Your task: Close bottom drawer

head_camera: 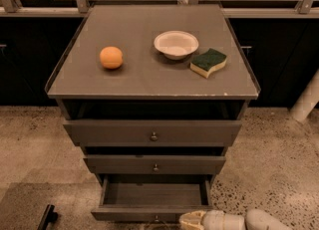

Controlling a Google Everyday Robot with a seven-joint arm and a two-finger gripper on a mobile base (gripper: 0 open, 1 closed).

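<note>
The bottom drawer (pixel 152 213) is the lowest of three dark grey drawers in the cabinet and stands pulled out, its empty inside showing. Its small knob (pixel 156 219) sits at the lower frame edge. My gripper (pixel 192 220) is cream-coloured and comes in from the lower right. Its tip is against the right part of the drawer's front, close to the knob. Much of the gripper is cut off by the frame edge.
On the cabinet top (pixel 149 82) lie an orange (pixel 111 57), a white bowl (pixel 176 44) and a green-and-yellow sponge (pixel 208 62). The top drawer (pixel 152 132) and middle drawer (pixel 154 164) are above. A white post (pixel 306 99) stands at the right; speckled floor lies around.
</note>
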